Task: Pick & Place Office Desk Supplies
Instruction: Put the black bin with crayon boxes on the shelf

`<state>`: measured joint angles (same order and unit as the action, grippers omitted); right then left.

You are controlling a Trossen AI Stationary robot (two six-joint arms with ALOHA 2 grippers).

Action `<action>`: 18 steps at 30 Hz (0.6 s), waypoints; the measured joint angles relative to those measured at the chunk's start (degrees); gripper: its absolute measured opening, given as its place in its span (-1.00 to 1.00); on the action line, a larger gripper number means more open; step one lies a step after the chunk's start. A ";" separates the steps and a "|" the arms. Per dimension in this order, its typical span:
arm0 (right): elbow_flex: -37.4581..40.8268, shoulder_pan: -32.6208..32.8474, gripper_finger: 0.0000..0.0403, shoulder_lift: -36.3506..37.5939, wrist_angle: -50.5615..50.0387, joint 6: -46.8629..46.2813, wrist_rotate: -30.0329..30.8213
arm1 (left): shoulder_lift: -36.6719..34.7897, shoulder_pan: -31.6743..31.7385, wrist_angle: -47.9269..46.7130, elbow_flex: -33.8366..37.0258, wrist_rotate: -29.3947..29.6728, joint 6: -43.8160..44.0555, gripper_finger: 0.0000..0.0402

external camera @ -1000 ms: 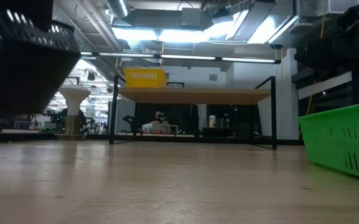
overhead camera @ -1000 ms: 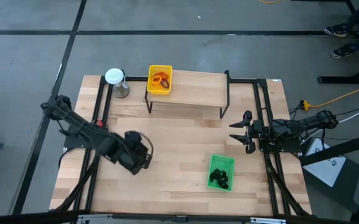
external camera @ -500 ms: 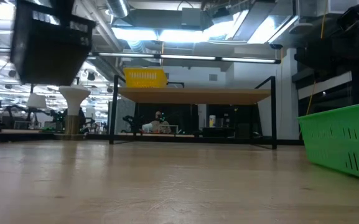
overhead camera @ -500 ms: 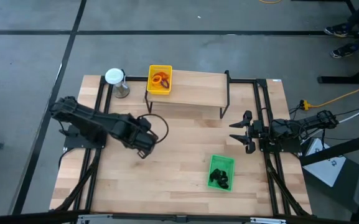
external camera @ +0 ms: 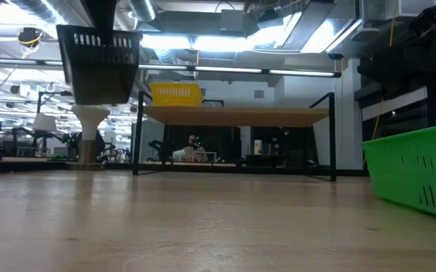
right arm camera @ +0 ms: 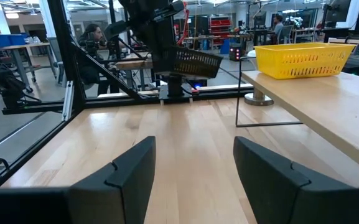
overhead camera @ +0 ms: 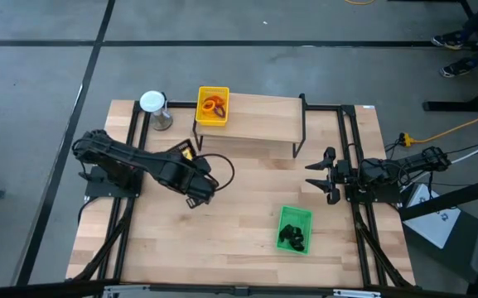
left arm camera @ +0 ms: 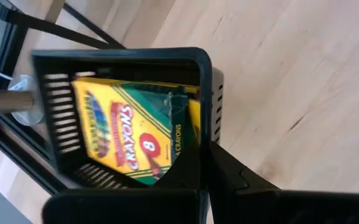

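Sitting in left claw's [left arm camera: 198,180] black tray [left arm camera: 204,81] — crayon box [left arm camera: 129,134]

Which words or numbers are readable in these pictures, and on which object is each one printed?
"CRAYONS" and "8": on the front of the yellow and green crayon box lying in the black tray that the left gripper carries, left wrist view.
"CRAYONS": also along that box's green side.
Smaller print on the box: too blurred to read.
No text is readable in the other views.
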<state>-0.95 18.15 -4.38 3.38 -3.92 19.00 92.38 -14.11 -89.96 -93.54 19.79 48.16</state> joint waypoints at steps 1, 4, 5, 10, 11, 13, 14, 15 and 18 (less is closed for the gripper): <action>0.00 0.00 0.09 0.00 0.00 -0.01 0.00 | 0.13 0.07 -0.03 0.00 -0.11 -0.46 -0.98; 0.00 0.00 0.09 0.02 0.00 -0.02 0.00 | 0.38 -0.13 -0.06 0.00 -0.34 -4.71 -0.98; 0.00 0.00 0.09 0.00 0.00 -0.02 0.00 | 0.40 -0.55 -0.07 0.00 -0.19 -7.21 -0.98; 0.00 0.00 0.09 0.00 0.00 -0.02 0.00 | 0.37 -1.76 -0.08 0.00 1.02 -15.35 -0.98; 0.00 0.00 0.09 0.00 0.00 -0.01 0.00 | 0.36 -1.98 -0.07 0.00 1.01 -17.06 -0.98; 0.00 0.00 0.09 0.00 0.00 0.00 0.00 | 0.35 -2.54 -0.02 0.00 0.98 -20.04 -0.98; 0.00 0.00 0.09 0.00 -0.01 -0.02 0.00 | 0.35 -2.76 -0.01 0.00 0.83 -21.25 -0.98; 0.00 0.00 0.09 0.00 0.00 -0.02 0.00 | 0.35 -2.96 0.09 0.00 0.35 -22.50 -0.98; 0.00 0.00 0.09 0.02 0.00 -0.02 0.00 | 0.35 -3.68 1.24 0.00 -0.88 -26.92 -0.98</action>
<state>-0.95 18.15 -4.36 3.38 -3.95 19.00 92.73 -17.79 -88.72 -93.54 18.92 21.24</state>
